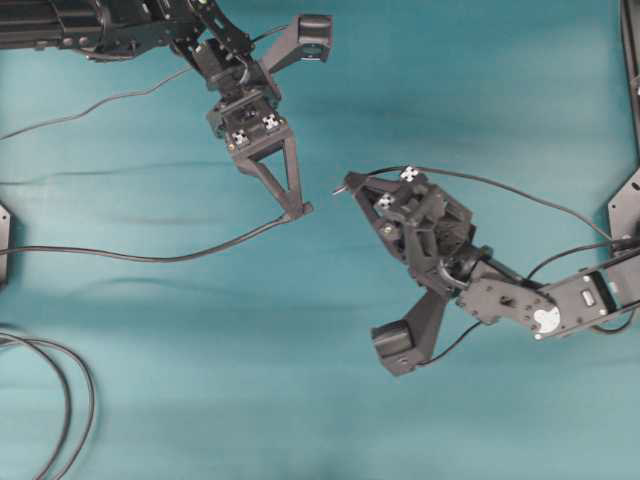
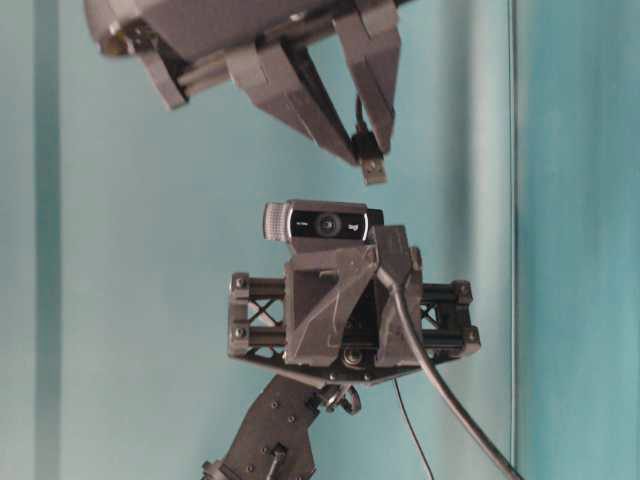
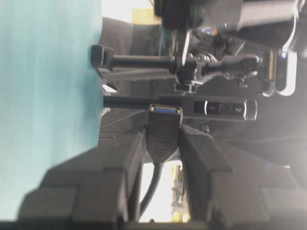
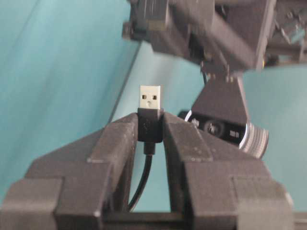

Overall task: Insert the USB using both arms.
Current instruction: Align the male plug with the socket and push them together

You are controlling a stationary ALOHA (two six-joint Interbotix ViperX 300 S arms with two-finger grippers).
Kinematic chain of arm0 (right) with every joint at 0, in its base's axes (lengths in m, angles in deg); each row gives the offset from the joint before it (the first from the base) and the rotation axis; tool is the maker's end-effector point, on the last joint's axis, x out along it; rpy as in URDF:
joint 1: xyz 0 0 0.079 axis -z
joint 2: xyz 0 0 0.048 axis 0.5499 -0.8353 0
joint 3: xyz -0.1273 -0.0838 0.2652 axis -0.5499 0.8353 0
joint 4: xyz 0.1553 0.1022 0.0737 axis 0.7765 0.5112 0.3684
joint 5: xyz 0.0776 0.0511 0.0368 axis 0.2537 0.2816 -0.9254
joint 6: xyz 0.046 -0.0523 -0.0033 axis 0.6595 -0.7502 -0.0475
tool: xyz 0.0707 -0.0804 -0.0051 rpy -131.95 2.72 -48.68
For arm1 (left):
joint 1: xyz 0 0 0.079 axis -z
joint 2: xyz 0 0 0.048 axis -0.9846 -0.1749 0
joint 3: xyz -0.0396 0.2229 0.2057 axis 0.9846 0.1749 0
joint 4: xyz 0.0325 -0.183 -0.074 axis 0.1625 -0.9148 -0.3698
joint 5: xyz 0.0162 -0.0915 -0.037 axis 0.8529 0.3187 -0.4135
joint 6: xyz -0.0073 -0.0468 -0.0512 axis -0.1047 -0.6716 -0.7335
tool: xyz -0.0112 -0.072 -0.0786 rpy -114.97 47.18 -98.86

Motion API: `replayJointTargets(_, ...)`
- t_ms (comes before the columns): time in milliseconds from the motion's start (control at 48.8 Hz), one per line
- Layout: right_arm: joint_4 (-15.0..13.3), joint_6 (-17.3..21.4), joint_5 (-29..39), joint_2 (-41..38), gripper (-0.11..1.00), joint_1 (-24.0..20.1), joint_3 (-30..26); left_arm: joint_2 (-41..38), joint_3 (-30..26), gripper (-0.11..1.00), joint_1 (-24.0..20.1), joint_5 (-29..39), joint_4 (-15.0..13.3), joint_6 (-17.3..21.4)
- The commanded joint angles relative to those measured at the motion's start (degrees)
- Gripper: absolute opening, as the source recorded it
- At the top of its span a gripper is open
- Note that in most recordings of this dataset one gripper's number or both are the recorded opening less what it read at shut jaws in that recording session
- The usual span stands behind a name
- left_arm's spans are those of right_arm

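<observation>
The USB [image 4: 150, 98], a small plug with a silvery tip on a thin dark cable, sticks out past the fingertips of my right gripper [image 4: 150, 127], which is shut on its black body. In the overhead view the right gripper [image 1: 347, 184] points up-left. My left gripper [image 1: 298, 211] points down-right toward it, with a short gap between the two tips. The left gripper [image 3: 164, 132] is shut on the dark blocky socket [image 3: 164, 125], whose blue-lined opening faces forward. At table level the USB [image 2: 374, 170] hangs in the air above the left arm.
The socket's cable [image 1: 150, 256] trails left across the teal table. The plug's cable [image 1: 520, 190] arches right toward the right arm. A looped double cable [image 1: 70, 400] lies at the bottom left. A black mount [image 1: 625, 210] stands at the right edge.
</observation>
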Motion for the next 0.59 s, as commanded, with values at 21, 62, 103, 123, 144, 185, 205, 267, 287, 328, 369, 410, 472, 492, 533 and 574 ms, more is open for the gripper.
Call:
replayJointTargets(21,-0.53,0.18,0.35,-0.26,0.19,0.26,-2.37,0.79,-1.23,0.23,0.09,-0.09,-0.79,-0.88)
replayJointTargets(62,-0.44,0.35,0.26,-0.53,0.19,0.26,-2.55,0.79,-1.14,0.23,0.09,-0.09,-0.7,-0.88)
replayJointTargets(103,-0.53,0.44,0.35,-0.62,0.19,0.18,-2.64,0.79,-1.23,0.23,0.09,-0.09,-0.7,-0.88)
replayJointTargets(123,-0.53,0.44,0.26,-0.7,0.19,0.26,-2.64,0.79,-1.14,0.23,0.09,-0.18,-0.7,-0.88)
replayJointTargets(144,-0.53,0.44,0.35,-0.7,0.19,0.26,-2.64,0.88,-1.23,0.23,0.09,-0.18,-0.7,-0.88)
replayJointTargets(185,-0.44,0.53,0.35,-0.7,0.19,0.26,-2.64,0.88,-1.14,0.23,0.09,-0.44,-0.7,-0.88)
replayJointTargets(205,-0.53,0.53,0.26,-0.7,0.19,0.18,-2.72,0.88,-1.14,0.23,0.09,-0.62,-0.7,-0.88)
replayJointTargets(267,-0.53,0.53,0.26,-0.79,0.19,0.18,-2.9,0.88,-1.14,0.23,0.09,-1.05,-0.7,-0.88)
replayJointTargets(287,-0.44,0.53,0.26,-0.79,0.19,0.26,-2.99,0.88,-1.23,0.23,0.18,-1.14,-0.79,-0.88)
replayJointTargets(328,-0.44,0.62,0.26,-0.88,0.19,0.26,-3.08,0.79,-1.14,0.23,0.09,-1.32,-0.7,-0.88)
replayJointTargets(369,-0.44,0.62,0.26,-1.05,0.19,0.18,-3.16,0.88,-1.23,0.23,0.09,-1.32,-0.79,-0.88)
replayJointTargets(410,-0.53,0.62,0.26,-1.14,0.19,0.26,-3.34,0.88,-1.23,0.23,0.09,-1.32,-0.7,-0.79)
replayJointTargets(472,-0.44,0.62,0.26,-1.41,0.19,0.26,-3.6,0.88,-1.23,0.23,0.09,-1.32,-0.7,-0.79)
replayJointTargets(492,-0.44,0.62,0.26,-1.41,0.19,0.26,-3.6,0.88,-1.23,0.23,0.09,-1.32,-0.7,-0.79)
replayJointTargets(533,-0.44,0.7,0.26,-1.58,0.19,0.26,-3.69,0.79,-1.23,0.23,0.0,-1.32,-0.7,-0.79)
replayJointTargets(574,-0.53,0.79,0.26,-1.76,0.19,0.18,-3.69,0.79,-1.14,0.23,-0.18,-1.32,-0.7,-0.79)
